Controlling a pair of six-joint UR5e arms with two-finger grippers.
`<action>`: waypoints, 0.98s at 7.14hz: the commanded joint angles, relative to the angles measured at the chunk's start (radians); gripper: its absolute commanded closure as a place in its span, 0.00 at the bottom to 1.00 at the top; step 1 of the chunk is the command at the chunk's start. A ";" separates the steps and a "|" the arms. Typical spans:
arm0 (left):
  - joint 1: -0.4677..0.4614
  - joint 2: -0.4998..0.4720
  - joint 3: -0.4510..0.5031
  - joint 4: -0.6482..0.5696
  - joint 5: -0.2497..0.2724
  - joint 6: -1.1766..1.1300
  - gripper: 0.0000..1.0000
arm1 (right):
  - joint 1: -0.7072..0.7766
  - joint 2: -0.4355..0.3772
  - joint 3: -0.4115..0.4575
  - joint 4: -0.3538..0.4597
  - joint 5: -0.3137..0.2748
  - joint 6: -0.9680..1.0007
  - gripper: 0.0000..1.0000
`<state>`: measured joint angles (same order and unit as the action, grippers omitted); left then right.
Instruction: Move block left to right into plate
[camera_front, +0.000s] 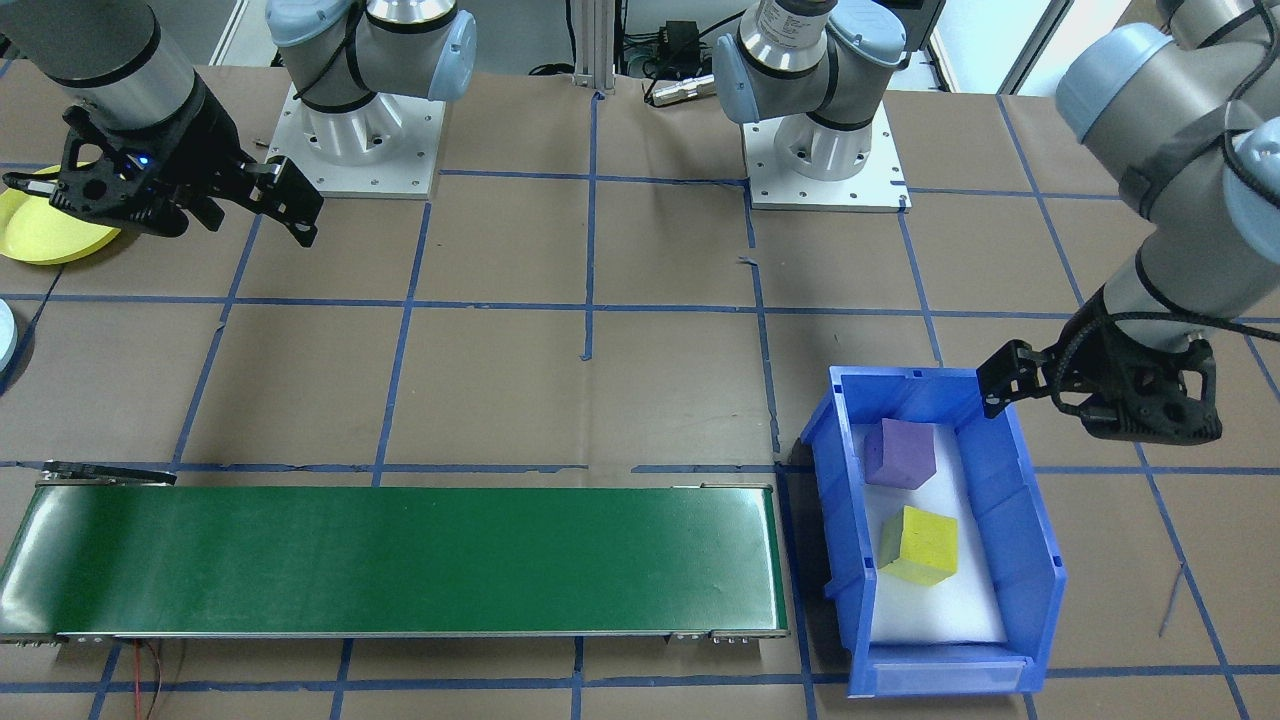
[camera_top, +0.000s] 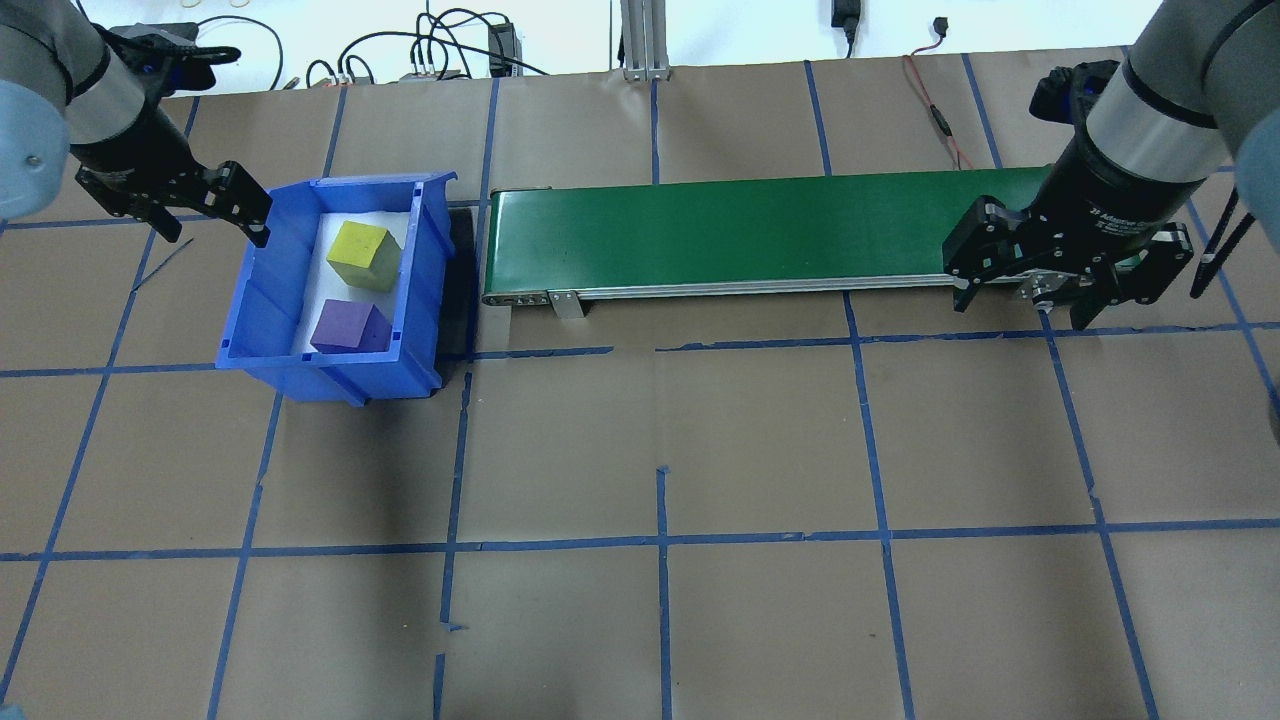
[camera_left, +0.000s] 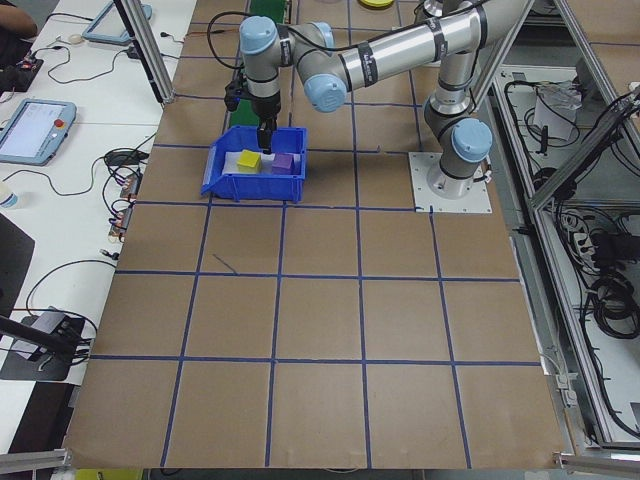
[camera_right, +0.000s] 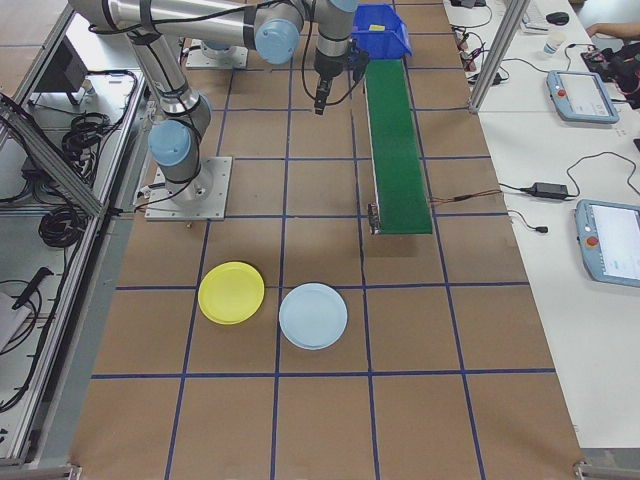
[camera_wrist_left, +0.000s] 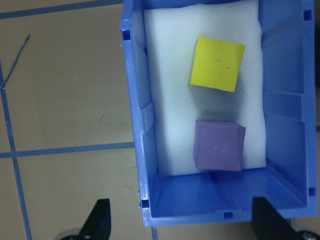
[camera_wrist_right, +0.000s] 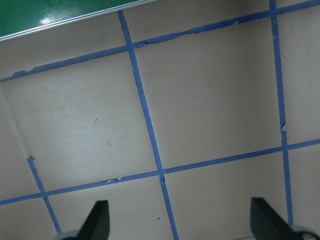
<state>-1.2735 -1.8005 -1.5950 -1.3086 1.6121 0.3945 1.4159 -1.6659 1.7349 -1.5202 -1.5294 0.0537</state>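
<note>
While both pincers hang released, the left pincer (camera_top: 205, 205) hovers at the bin's (camera_top: 262, 330) rim, where the purple block (camera_top: 348, 329) and yellow block (camera_top: 363, 255) sit; they look light, foam-like, best pinched across flat faces.

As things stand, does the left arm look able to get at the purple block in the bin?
Probably yes. The left gripper hangs open beside the blue bin, whose top is open, and the purple block lies apart from the yellow block with nothing over it.
</note>
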 joint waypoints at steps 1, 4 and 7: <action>-0.004 -0.034 -0.005 0.005 -0.009 -0.037 0.00 | 0.000 0.000 0.000 0.000 0.000 0.000 0.00; -0.078 -0.033 -0.051 0.017 -0.006 -0.184 0.00 | 0.000 0.000 0.002 0.000 0.000 0.000 0.00; -0.078 -0.036 -0.089 0.017 0.002 -0.181 0.00 | 0.000 0.000 0.002 0.000 0.000 0.000 0.00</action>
<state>-1.3501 -1.8336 -1.6664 -1.2920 1.6119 0.2180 1.4159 -1.6659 1.7358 -1.5202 -1.5294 0.0537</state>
